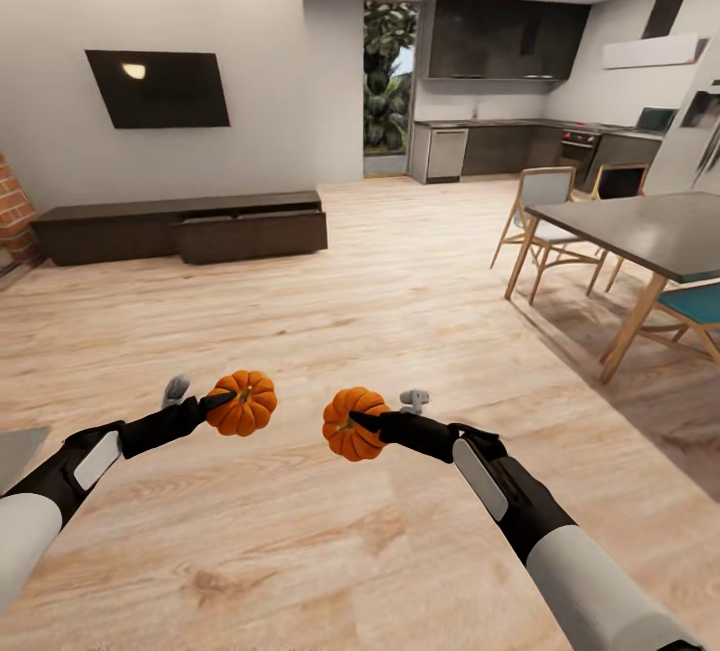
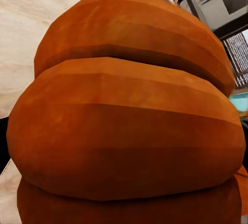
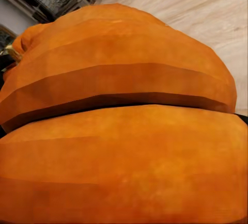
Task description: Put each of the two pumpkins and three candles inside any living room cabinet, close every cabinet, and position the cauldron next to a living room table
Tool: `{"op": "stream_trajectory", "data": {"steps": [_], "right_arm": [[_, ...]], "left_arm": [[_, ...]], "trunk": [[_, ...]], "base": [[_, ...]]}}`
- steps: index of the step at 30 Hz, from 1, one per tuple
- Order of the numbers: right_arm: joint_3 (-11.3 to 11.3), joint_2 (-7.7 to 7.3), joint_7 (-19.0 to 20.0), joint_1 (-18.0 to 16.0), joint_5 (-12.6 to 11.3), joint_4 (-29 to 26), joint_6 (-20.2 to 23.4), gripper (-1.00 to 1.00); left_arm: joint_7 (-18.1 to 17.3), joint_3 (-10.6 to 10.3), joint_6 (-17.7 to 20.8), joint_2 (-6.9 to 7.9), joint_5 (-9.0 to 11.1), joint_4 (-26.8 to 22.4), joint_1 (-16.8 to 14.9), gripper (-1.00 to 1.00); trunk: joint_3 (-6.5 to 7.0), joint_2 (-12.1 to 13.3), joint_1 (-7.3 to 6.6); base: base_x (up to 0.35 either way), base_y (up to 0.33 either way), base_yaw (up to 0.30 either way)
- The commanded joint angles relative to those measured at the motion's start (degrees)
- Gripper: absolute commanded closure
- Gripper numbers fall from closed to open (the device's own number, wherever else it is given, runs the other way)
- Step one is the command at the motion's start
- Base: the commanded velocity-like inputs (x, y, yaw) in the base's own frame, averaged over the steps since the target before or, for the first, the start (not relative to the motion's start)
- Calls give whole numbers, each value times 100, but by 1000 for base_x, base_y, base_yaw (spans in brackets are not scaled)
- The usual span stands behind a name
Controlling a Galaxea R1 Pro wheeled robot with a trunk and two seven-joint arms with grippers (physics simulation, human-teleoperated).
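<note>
Two orange ribbed pumpkins hang above the wood floor in the head view. My left gripper (image 1: 222, 401) is shut on the left pumpkin (image 1: 243, 403) and my right gripper (image 1: 365, 421) is shut on the right pumpkin (image 1: 350, 423). Each wrist view has its own pumpkin pressed close to the lens, the left one (image 2: 124, 126) and the right one (image 3: 124, 131). The long low dark-brown cabinet (image 1: 180, 226) stands against the far left wall under the TV, with its right drawer front (image 1: 250, 234) pulled slightly out. The candles and the cauldron are out of view.
A dark dining table (image 1: 650, 231) with wooden chairs (image 1: 540, 221) stands at the right. The kitchen units (image 1: 500, 146) lie at the back. A brick fireplace edge (image 1: 12, 211) is far left. A grey flat corner (image 1: 18, 451) pokes in beside my left arm. Open wood floor stretches ahead.
</note>
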Motion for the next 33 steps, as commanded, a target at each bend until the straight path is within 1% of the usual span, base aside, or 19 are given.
{"op": "stream_trajectory", "data": {"steps": [1, 17, 33], "right_arm": [[-3, 1, 1, -1, -32, -3, 7, 100], [5, 1, 1, -1, -30, -4, 7, 100], [3, 1, 1, -1, -31, -4, 7, 100]], "left_arm": [[-7, 15, 9, 0, 27, -4, -2, 100], [-7, 14, 13, 0, 27, -4, -2, 100], [-7, 15, 14, 0, 24, -4, -2, 100]], "trunk": [[1, 0, 0], [1, 0, 0], [1, 0, 0]], "base": [[0, 0, 263], [0, 0, 232], [0, 0, 158]]}}
